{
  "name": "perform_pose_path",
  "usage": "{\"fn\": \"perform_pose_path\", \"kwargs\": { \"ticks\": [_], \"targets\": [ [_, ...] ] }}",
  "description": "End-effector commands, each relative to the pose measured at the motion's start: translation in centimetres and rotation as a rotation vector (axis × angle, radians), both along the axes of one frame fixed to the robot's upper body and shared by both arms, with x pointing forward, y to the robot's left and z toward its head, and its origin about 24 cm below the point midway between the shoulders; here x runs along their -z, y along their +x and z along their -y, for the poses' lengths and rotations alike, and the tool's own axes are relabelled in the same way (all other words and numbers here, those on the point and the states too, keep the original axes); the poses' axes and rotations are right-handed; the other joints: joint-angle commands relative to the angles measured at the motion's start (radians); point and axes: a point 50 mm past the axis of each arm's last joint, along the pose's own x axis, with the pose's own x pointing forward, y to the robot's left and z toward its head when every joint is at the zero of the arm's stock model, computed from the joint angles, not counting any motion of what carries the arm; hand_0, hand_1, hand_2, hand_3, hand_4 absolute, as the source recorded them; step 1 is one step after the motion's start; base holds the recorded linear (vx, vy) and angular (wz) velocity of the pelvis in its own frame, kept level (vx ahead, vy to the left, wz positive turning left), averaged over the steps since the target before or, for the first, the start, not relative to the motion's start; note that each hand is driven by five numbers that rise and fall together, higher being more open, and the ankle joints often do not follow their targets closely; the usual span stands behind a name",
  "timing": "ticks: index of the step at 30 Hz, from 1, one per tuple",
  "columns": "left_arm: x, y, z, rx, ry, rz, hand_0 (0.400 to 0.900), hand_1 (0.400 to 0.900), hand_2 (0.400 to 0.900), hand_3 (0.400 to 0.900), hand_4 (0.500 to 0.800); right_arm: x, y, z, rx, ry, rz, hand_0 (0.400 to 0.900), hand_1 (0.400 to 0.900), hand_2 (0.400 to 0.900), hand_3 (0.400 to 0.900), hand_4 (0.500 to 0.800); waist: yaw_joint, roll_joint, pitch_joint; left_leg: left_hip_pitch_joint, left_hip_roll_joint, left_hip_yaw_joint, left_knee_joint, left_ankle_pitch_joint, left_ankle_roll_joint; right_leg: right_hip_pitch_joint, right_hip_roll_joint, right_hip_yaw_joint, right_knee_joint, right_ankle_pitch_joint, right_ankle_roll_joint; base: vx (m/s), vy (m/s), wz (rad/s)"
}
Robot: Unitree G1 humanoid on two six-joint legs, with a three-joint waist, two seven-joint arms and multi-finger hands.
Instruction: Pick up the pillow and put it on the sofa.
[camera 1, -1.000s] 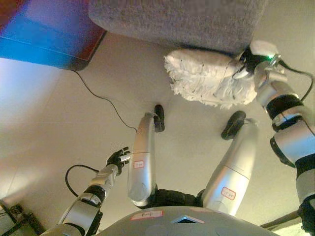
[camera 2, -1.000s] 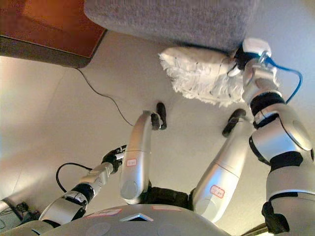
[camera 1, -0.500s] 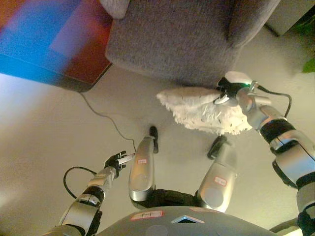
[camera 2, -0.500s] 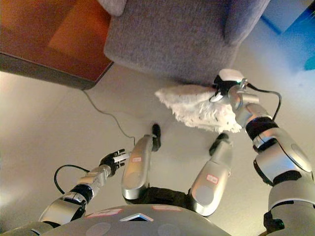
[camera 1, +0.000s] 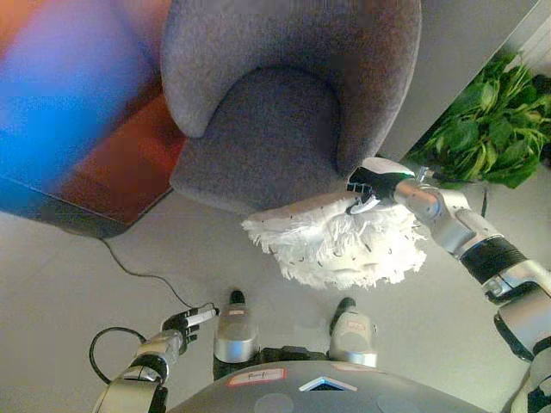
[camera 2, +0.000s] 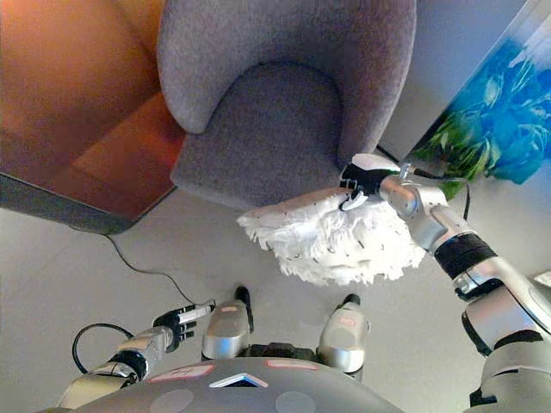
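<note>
A shaggy white pillow point(camera 1: 336, 245) hangs in the air in front of the grey sofa chair point(camera 1: 284, 112), just below the front edge of its seat. My right hand point(camera 1: 372, 185) is shut on the pillow's upper right edge and holds it off the floor. It also shows in the right eye view point(camera 2: 360, 181). My left hand point(camera 1: 185, 320) is low at the bottom left, near the floor, fingers spread and empty.
A reddish-brown low table point(camera 1: 103, 172) stands to the left of the sofa chair. A green leafy plant point(camera 1: 486, 129) stands to its right. A thin black cord point(camera 1: 138, 271) runs across the pale floor from under the table.
My right hand has lifted the pillow off the floor up to the chair's seat front. The camera has tilted up, bringing the whole chair and the plant into view.
</note>
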Motion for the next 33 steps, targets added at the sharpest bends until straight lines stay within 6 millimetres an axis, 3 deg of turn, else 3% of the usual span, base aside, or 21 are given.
{"fn": "perform_pose_path", "kwargs": {
  "ticks": [1, 6, 8, 9, 11, 15, 18, 21, 23, 28, 33],
  "targets": [
    [-0.4, -1.7, -2.9, 0.059, 0.106, -0.113, 0.9, 0.9, 0.9, 0.9, 0.8, -10.4, 2.6, -2.7, -0.122, 0.283, 0.371, 0.4, 0.4, 0.4, 0.4, 0.5, 0.034, -0.072, -0.105, -0.02, -0.025, -0.03, 0.088, -0.021, 0.065, 0.091, -0.1, 0.019, -0.143, 0.149, 0.046, 0.08, 0.156, 0.2],
    [-0.5, -2.1, -3.4, 0.057, 0.134, -0.163, 0.9, 0.9, 0.9, 0.9, 0.8, -13.6, 3.1, -2.4, -0.121, 0.315, 0.458, 0.4, 0.4, 0.4, 0.4, 0.5, 0.05, -0.091, -0.13, -0.019, -0.092, -0.056, 0.082, -0.045, 0.1, 0.087, -0.143, 0.056, -0.102, 0.28, 0.066, 0.08, 0.157, 0.2],
    [-0.7, -2.2, -3.9, 0.056, 0.15, -0.176, 0.9, 0.9, 0.9, 0.9, 0.8, -14.8, 3.4, -2.5, -0.123, 0.334, 0.478, 0.4, 0.4, 0.4, 0.4, 0.5, 0.049, -0.087, -0.139, -0.003, -0.102, -0.072, 0.042, -0.03, 0.114, 0.069, -0.106, 0.103, -0.042, 0.272, 0.06, 0.14, 0.126, 0.32],
    [-0.8, -2.2, -4.1, 0.059, 0.158, -0.178, 0.9, 0.9, 0.9, 0.9, 0.8, -15.4, 3.5, -2.3, -0.113, 0.338, 0.49, 0.4, 0.4, 0.4, 0.4, 0.5, 0.042, -0.091, -0.149, 0.004, -0.114, -0.092, 0.009, -0.016, 0.123, 0.058, -0.063, 0.131, -0.041, 0.261, 0.056, 0.16, 0.052, 0.51],
    [-0.8, -2.2, -4.3, 0.062, 0.166, -0.185, 0.9, 0.9, 0.9, 0.9, 0.8, -16.6, 3.9, -1.7, -0.098, 0.335, 0.507, 0.4, 0.4, 0.4, 0.4, 0.5, 0.038, -0.103, -0.164, 0.024, -0.14, -0.109, -0.042, -0.001, 0.127, 0.054, -0.005, 0.141, -0.087, 0.252, 0.05, 0.21, 0.0, 0.53],
    [-0.7, -3.0, -4.4, 0.059, 0.17, -0.204, 0.9, 0.9, 0.9, 0.9, 0.8, -18.6, 4.6, -0.7, -0.07, 0.344, 0.526, 0.4, 0.4, 0.4, 0.4, 0.5, 0.032, -0.12, -0.179, 0.061, -0.168, -0.131, -0.11, -0.008, 0.13, 0.015, 0.063, 0.155, -0.237, 0.244, 0.05, 0.23, -0.099, 0.46],
    [-0.7, -3.6, -4.6, 0.054, 0.172, -0.223, 0.9, 0.9, 0.9, 0.9, 0.8, -19.9, 5.1, 0.1, -0.038, 0.339, 0.539, 0.4, 0.4, 0.4, 0.4, 0.5, 0.028, -0.133, -0.181, 0.077, -0.178, -0.183, -0.131, -0.027, 0.14, -0.023, 0.102, 0.225, -0.297, 0.254, 0.049, 0.23, -0.214, 0.64],
    [-0.9, -4.1, -5.3, 0.075, 0.19, -0.246, 0.9, 0.9, 0.9, 0.9, 0.8, -21.1, 5.4, 1.1, 0.015, 0.324, 0.546, 0.4, 0.4, 0.4, 0.4, 0.5, 0.039, -0.151, -0.174, 0.071, -0.175, -0.229, -0.106, -0.051, 0.143, -0.01, 0.127, 0.257, -0.3, 0.219, 0.038, 0.2, -0.277, 0.71],
    [-0.8, -4.7, -5.4, 0.074, 0.198, -0.259, 0.9, 0.9, 0.9, 0.9, 0.8, -21.5, 5.7, 1.8, 0.065, 0.337, 0.541, 0.4, 0.4, 0.4, 0.4, 0.5, 0.054, -0.157, -0.169, 0.074, -0.155, -0.25, -0.097, -0.048, 0.127, 0.012, 0.139, 0.236, -0.276, 0.185, 0.02, 0.19, -0.276, 0.51],
    [-0.4, -6.3, -4.9, 0.059, 0.186, -0.293, 0.9, 0.9, 0.9, 0.9, 0.8, -21.6, 6.2, 3.5, 0.16, 0.3, 0.502, 0.4, 0.4, 0.4, 0.4, 0.5, 0.089, -0.16, -0.176, 0.095, -0.099, -0.244, -0.158, 0.008, 0.084, 0.081, 0.165, 0.179, -0.28, 0.123, -0.015, 0.15, -0.185, 0.29],
    [-0.4, -7.8, -5.2, 0.081, 0.207, -0.307, 0.9, 0.9, 0.9, 0.9, 0.8, -21.4, 6.6, 5.5, 0.286, 0.253, 0.446, 0.4, 0.4, 0.4, 0.4, 0.5, 0.135, -0.132, -0.166, 0.068, -0.066, -0.272, -0.162, 0.07, 0.052, 0.121, 0.176, 0.112, -0.268, 0.072, -0.042, 0.13, -0.129, 0.29]
  ]
}}
